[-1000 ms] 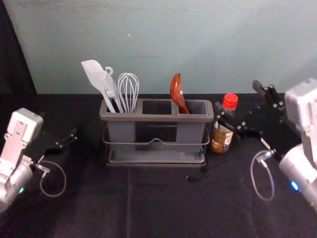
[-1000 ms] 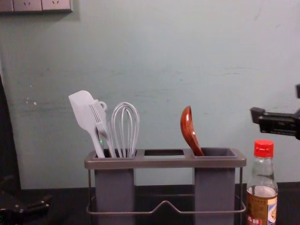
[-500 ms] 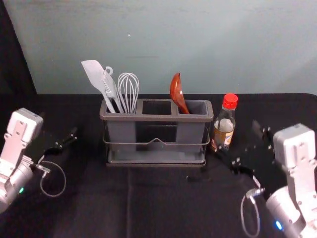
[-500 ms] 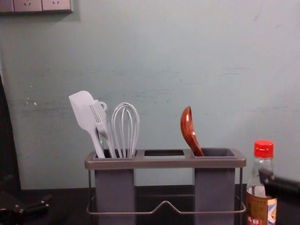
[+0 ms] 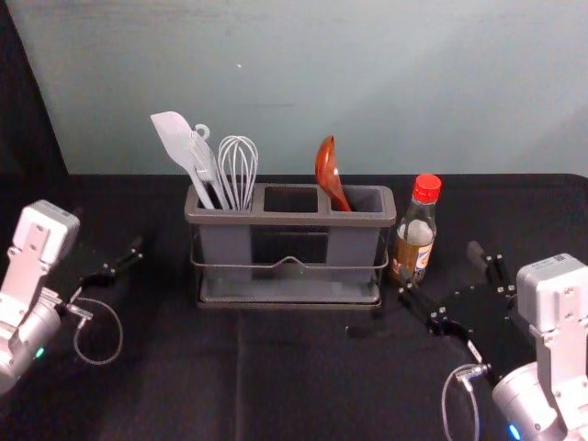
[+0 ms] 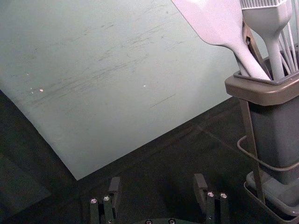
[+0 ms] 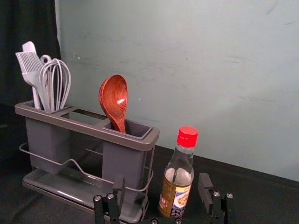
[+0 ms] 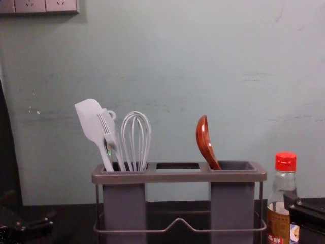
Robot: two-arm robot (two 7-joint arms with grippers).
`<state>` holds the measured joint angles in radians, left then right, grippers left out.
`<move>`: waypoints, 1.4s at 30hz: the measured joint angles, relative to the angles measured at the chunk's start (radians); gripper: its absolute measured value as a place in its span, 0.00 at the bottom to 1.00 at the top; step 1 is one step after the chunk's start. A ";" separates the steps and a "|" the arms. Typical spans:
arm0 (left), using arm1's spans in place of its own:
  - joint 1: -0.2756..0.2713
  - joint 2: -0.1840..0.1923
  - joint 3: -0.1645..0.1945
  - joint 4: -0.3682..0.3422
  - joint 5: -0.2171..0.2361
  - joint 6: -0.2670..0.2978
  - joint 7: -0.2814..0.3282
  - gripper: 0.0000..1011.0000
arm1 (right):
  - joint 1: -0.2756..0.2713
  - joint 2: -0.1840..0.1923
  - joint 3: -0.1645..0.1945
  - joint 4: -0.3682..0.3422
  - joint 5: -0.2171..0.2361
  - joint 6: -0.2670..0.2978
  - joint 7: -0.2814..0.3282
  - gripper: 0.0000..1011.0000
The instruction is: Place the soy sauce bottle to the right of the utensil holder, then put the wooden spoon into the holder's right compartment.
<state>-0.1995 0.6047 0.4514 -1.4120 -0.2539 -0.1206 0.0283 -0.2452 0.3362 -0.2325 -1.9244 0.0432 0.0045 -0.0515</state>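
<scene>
The right gripper is just in front of the soy sauce bottle, low over the table; in the right wrist view this gripper is open, the upright bottle between and beyond its fingers. The bottle stands right of the utensil holder, a small gap apart. The wooden spoon leans in the holder's right compartment, bowl up, its lower end hidden inside. At the far left, the left gripper is parked, open in its wrist view.
A white spatula, a brush and a whisk stand in the holder's left compartment. The middle compartment lies between them and the spoon. The wall rises behind the black-covered table.
From above and beside the bottle, the right gripper has come down and toward the robot, now low in front of it. The bottle, spoon, holder and left arm have not moved.
</scene>
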 joint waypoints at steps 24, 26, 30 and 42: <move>0.000 0.000 0.000 0.000 0.000 0.000 0.000 1.00 | 0.001 -0.002 0.001 0.001 -0.003 0.004 0.004 0.99; 0.000 0.000 0.000 0.000 0.000 0.000 0.000 1.00 | 0.001 -0.002 0.001 0.001 -0.003 0.004 0.004 0.99; 0.000 0.000 0.000 0.000 0.000 0.000 0.000 1.00 | 0.001 -0.002 0.000 0.000 -0.003 0.004 0.004 0.99; 0.000 0.000 0.000 0.000 0.000 0.000 0.000 1.00 | 0.001 -0.001 0.000 0.000 -0.002 0.004 0.004 0.99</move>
<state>-0.1996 0.6047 0.4514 -1.4120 -0.2539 -0.1205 0.0283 -0.2446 0.3351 -0.2321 -1.9241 0.0413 0.0085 -0.0473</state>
